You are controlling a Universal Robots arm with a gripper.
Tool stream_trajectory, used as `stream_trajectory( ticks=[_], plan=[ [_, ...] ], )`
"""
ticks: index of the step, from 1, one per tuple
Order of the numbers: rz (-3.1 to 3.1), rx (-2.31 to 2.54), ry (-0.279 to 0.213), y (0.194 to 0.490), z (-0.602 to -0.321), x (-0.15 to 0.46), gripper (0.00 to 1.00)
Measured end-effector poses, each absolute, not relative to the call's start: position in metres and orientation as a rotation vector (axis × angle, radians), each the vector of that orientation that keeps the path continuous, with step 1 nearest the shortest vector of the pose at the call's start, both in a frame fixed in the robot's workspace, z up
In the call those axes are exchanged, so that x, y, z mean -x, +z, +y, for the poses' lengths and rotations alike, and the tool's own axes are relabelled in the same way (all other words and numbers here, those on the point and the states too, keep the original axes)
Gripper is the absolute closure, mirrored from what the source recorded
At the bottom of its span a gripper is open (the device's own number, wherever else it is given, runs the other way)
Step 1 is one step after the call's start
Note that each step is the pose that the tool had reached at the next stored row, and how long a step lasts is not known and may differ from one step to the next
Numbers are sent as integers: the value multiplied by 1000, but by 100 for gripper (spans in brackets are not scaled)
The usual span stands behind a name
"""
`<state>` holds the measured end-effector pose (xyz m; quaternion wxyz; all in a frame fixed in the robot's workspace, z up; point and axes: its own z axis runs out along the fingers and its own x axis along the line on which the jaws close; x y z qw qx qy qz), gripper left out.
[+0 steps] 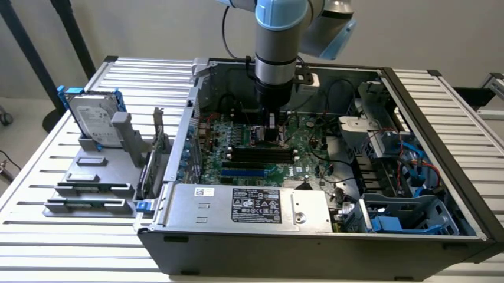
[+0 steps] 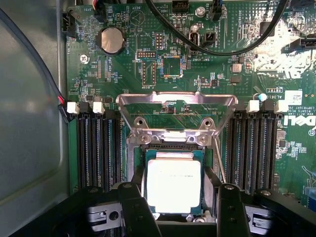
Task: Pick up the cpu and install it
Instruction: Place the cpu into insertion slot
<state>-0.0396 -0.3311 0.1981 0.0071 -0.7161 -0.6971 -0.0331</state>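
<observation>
Arm [image 1: 275, 47]: reaches straight down into the open pc case [image 1: 315, 244], jaws low over the mobo [image 2: 207, 54].
Jaws: closed on the cpu [image 2: 174, 185], one dark finger [image 2: 133, 210] at each side edge.
Cpu: flat btwn the jaws, silver top up, directly over the socket [image 2: 173, 147]; can't tell if it's seated.
Load plate [image 2: 176, 106]: metal frame swung open, just past the jaw tips.
RAM slots [image 2: 96, 148]: black rows flanking the jaws on both sides.
Hard drive [image 1: 93, 121]: upright in a blue frame on the grey fixture [image 1: 91, 188], on the bench [image 1: 47, 247], outside the case, well apart from the jaws.
</observation>
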Motion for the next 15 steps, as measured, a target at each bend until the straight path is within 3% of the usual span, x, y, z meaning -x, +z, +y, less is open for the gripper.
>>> stream_trajectory(
  ticks=[5,7,15],
  plan=[
    [-2180,2240,-103,198,-331,40,45],
    [-2180,2240,-103,198,-331,40,37],
    [-2180,2240,-104,198,-331,40,37]
  ],
)
